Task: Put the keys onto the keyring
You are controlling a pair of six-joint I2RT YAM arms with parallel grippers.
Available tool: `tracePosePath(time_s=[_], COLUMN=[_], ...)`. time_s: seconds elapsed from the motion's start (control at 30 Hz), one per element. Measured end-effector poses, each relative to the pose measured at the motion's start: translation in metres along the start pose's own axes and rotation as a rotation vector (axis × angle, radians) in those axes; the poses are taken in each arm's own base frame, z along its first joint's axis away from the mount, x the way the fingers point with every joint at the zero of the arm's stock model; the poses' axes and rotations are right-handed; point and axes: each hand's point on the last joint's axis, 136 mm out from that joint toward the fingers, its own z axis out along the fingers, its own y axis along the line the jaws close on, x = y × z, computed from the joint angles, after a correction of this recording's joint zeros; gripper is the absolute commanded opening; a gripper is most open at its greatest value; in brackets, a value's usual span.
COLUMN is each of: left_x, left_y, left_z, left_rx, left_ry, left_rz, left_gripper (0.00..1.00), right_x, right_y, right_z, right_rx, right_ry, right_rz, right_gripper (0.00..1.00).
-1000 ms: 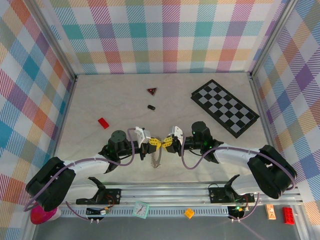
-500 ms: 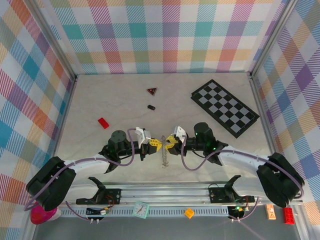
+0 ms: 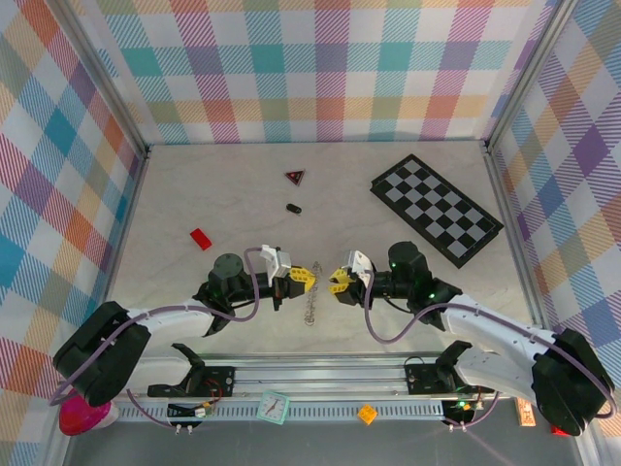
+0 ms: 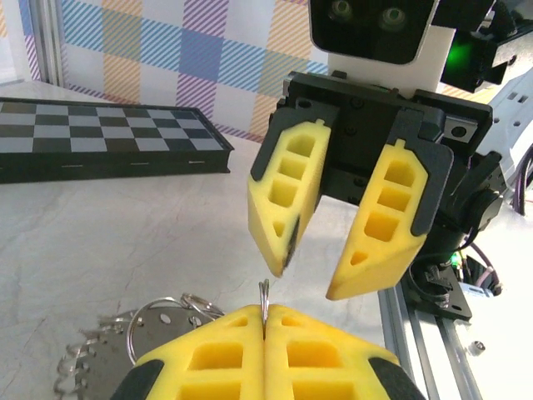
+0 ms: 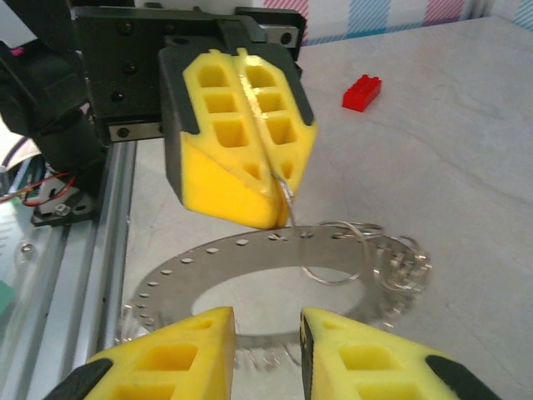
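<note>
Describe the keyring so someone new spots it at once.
At the front of the table, midway between the arms, find the shut left gripper facing the right gripper. The keyring is the thin silvery loop pinched in the left one. Unlike the red brick nearby, it is metal with a toothed fringe.

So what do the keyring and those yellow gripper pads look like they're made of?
The keyring: silvery metal, probably steel; its flat perforated band and thin wire loops glint with a polished sheen. The yellow pads: matte, likely foam or soft rubber, moulded with square hollows.
</note>
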Motion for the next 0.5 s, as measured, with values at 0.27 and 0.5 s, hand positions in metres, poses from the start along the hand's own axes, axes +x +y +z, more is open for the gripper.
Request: tracePosePath(time_s=[0.27,0.5], left_x=[-0.005,-0.005], left_y=[-0.004,-0.007], left_z=[0.0,0.0], left_rx=[0.022,0.044], left_ry=[-0.02,-0.018], left_rz=[-0.005,-0.007], left_gripper=[0.0,0.0], right_x=[-0.018,-0.022], right_y=[0.001,-0.003], right_z=[0.004,0.009], right_rx=[-0.037,-0.047], right_ry=[-0.044,-0.049], right_rz=[-0.021,-0.003], right_gripper=[0.28,0.29])
